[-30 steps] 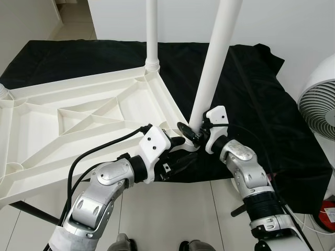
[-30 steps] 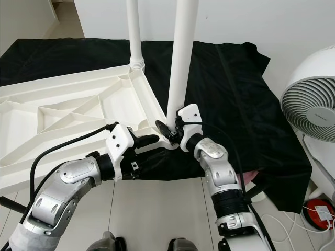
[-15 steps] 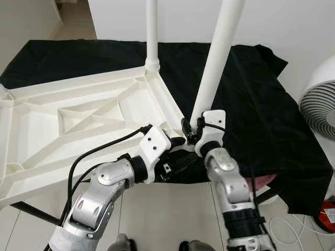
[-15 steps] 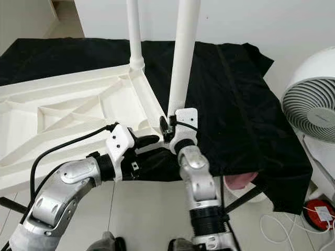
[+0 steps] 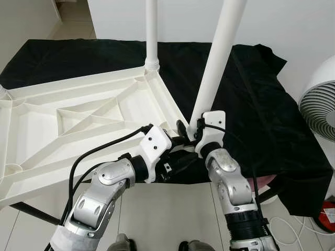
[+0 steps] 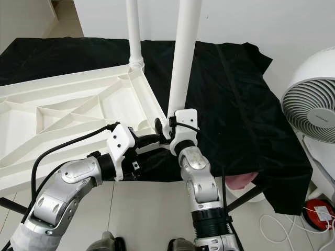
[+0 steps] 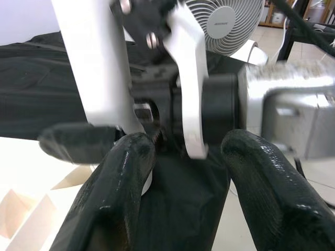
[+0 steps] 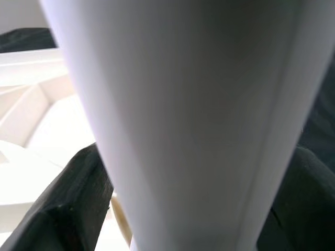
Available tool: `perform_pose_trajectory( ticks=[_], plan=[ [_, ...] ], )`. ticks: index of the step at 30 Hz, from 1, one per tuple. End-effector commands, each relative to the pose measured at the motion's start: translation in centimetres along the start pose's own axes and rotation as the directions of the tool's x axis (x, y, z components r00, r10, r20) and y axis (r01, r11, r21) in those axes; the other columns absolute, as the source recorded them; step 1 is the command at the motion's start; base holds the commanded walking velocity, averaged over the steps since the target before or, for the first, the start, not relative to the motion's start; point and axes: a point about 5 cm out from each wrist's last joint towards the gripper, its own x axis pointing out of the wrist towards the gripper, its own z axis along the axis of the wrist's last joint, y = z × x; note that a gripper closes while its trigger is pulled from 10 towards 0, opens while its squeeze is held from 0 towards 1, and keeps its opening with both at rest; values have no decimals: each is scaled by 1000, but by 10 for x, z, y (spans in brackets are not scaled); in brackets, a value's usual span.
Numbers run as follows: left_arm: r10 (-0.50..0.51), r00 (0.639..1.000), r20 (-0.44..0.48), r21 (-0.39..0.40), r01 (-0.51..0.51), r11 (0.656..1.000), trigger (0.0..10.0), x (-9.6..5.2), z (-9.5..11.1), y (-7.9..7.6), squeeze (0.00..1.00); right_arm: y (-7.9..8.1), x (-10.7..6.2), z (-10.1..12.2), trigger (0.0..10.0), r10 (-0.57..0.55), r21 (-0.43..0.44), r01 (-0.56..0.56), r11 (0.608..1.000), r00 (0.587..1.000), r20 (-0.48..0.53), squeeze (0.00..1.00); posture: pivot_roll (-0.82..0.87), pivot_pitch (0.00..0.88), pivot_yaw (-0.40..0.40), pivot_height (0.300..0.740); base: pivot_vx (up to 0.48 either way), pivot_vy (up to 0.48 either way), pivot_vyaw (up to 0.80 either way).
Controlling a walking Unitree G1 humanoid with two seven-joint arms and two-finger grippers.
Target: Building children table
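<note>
The white plastic table top (image 5: pixel 78 120) lies upside down on a black cloth. One white leg (image 5: pixel 152 36) stands upright in its far corner. A second white leg (image 5: pixel 214 68) stands at the near right corner, leaning slightly right. My right gripper (image 5: pixel 188 130) is shut on the base of this near leg; the leg (image 8: pixel 183 104) runs between its black fingers (image 8: pixel 68 209) in the right wrist view. My left gripper (image 5: pixel 178 144) sits just beside it at the same corner, open, its fingers (image 7: pixel 120 193) apart with nothing held between them.
The black cloth (image 5: pixel 251 104) covers a raised work table under the table top and bunches up at the right. A white fan (image 5: pixel 319 99) stands at the right edge, with a red object (image 6: pixel 319 209) and cables on the tiles below it. Bare tile floor lies in front of my feet.
My right forearm has swung in from the right toward the middle, turning the gripper around the near leg's base. The left arm has stayed put.
</note>
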Motion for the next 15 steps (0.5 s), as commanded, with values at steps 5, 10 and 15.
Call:
perform_pose_trajectory(
  ticks=[5,10,15],
  plan=[
    [36,999,-2,-4,-36,999,10000,0,-2,0,0,-8,3,7,10000,209,-61,-208,976,978,12,0,-29,73,2,740,0,0,0],
    [41,999,-10,-7,-41,999,10000,-1,-4,1,0,-11,5,9,10000,322,-112,-320,941,947,5,0,-27,77,6,740,0,0,0],
    [69,997,-26,-15,-69,997,10000,-3,-11,4,0,-18,10,9,10000,402,-154,-399,904,916,-14,0,-21,73,5,740,0,0,0]
  ],
)
